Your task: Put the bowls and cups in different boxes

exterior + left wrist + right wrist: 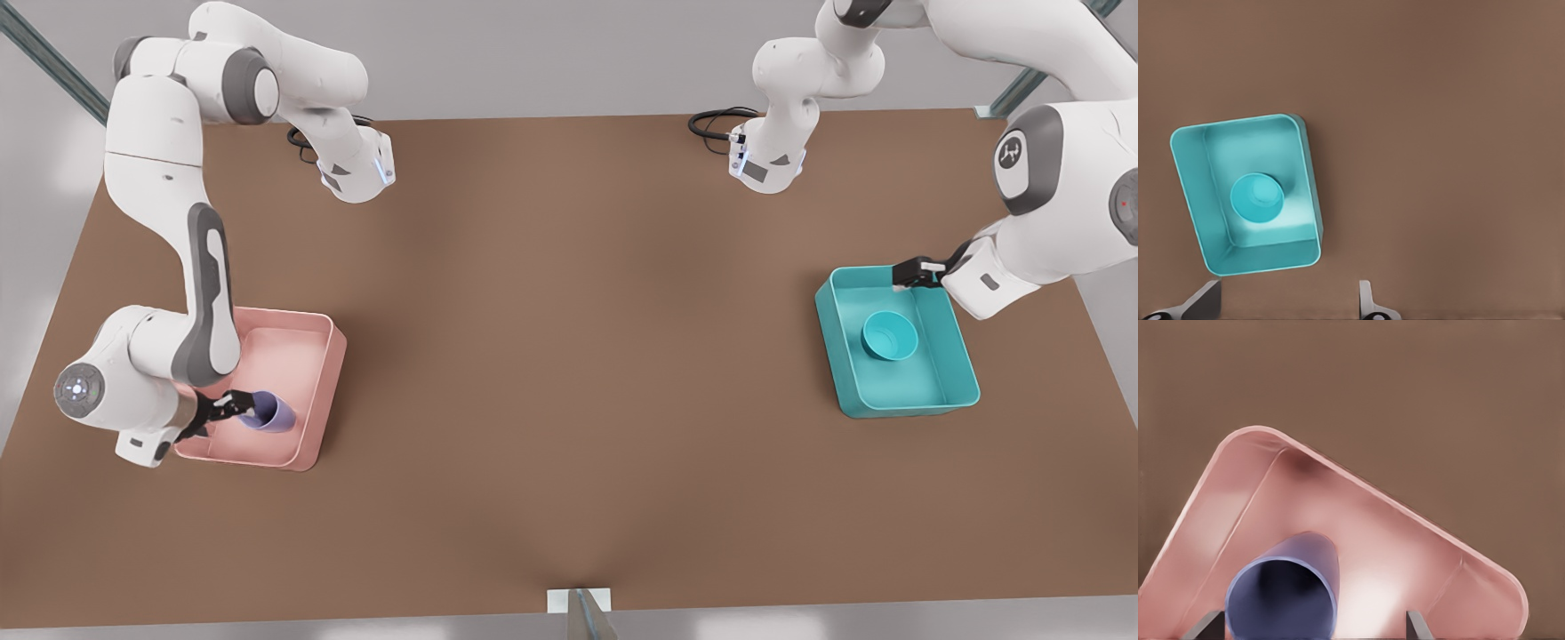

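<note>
Now bowl (889, 335) in teal box (956, 356), cup (269, 412) in pink box (331, 360); both end effectors wide.

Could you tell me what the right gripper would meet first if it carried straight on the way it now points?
Most likely the purple cup, lying between the right gripper's open fingers inside the pink box.

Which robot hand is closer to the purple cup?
The right gripper: it is right at the purple cup in the pink box. The left gripper hovers over the teal box.
</note>
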Controlling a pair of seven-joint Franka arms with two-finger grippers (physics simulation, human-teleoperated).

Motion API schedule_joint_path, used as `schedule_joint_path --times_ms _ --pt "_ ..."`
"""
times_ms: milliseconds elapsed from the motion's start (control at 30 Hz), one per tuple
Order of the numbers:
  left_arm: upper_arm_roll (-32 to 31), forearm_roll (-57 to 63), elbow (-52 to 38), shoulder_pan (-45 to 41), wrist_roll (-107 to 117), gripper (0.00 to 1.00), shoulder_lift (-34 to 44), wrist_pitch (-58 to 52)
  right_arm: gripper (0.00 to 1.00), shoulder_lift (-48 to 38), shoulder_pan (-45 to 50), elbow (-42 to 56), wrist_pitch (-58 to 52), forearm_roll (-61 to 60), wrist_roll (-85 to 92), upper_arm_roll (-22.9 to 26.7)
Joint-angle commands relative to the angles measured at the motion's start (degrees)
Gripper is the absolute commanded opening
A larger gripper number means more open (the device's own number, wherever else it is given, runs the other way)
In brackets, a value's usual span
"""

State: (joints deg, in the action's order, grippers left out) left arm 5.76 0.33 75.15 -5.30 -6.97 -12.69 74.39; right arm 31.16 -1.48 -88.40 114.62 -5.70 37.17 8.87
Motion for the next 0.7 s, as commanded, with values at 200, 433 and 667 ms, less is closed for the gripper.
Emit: schedule_joint_path --times_ms 200,433,667 --pt "0.05 0.02 -0.01 0.03 2.22 1.0 -0.32 -0.65 1.0 -5.49 10.89 21.17 -41.58 3.67 -35.15 0.27" --pt "0.05 0.11 0.08 0.03 2.22 1.0 -0.59 0.84 1.0 -20.97 4.82 7.98 -36.05 7.54 -40.51 -6.76" --pt "0.05 0.11 0.08 0.11 2.13 1.0 -0.59 1.63 1.0 -22.02 4.74 6.4 -36.05 7.63 -40.51 -6.67"
